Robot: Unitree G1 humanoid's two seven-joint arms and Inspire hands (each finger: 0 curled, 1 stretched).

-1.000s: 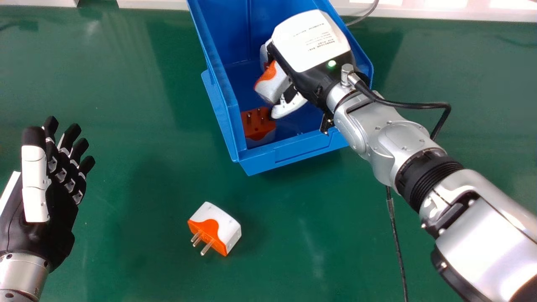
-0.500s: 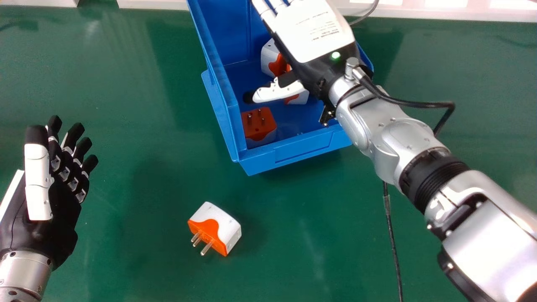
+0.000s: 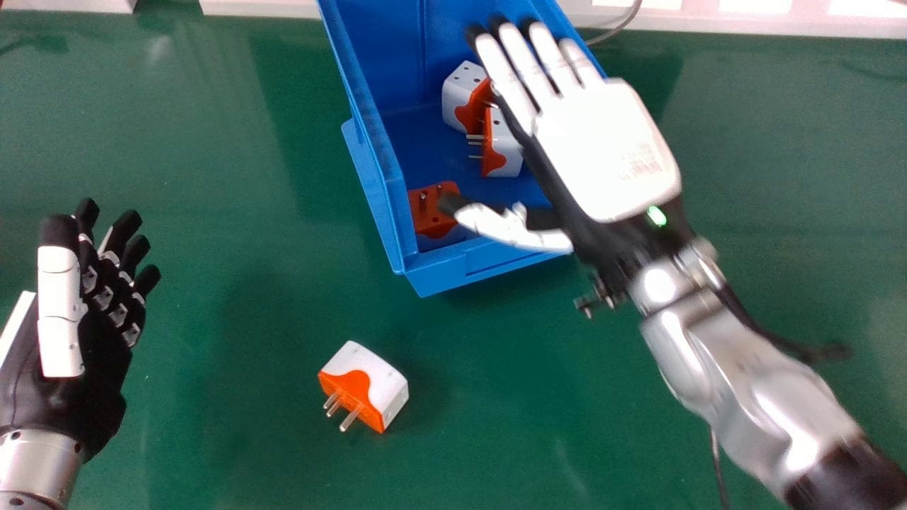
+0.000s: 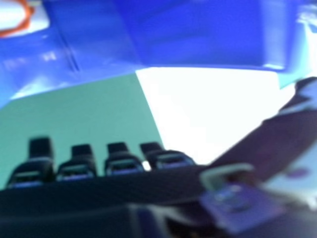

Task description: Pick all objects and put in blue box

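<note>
Draws back toward the near side of the blue box (image 3: 439,278) with the right robot hand (image 3: 602,152), released and empty. Leaves one plug adapter (image 3: 365,386) on the table (image 3: 234,439). Could snag the box by withdrawing low, or shove the adapter through a skewed approach.

On the green table (image 3: 234,283) we have one white-and-orange plug adapter (image 3: 375,382), its metal prongs toward our left and near side. Beyond it stands the blue box (image 3: 439,275), where we see three more adapters: two (image 3: 457,99) (image 3: 504,152) close together, and a third (image 3: 431,209) near the front left corner, prongs up. Our right hand (image 3: 606,152) is over the box's right side, fingers straight, thumb across the third adapter. Our left hand (image 3: 60,312) is at the view's left edge.
</note>
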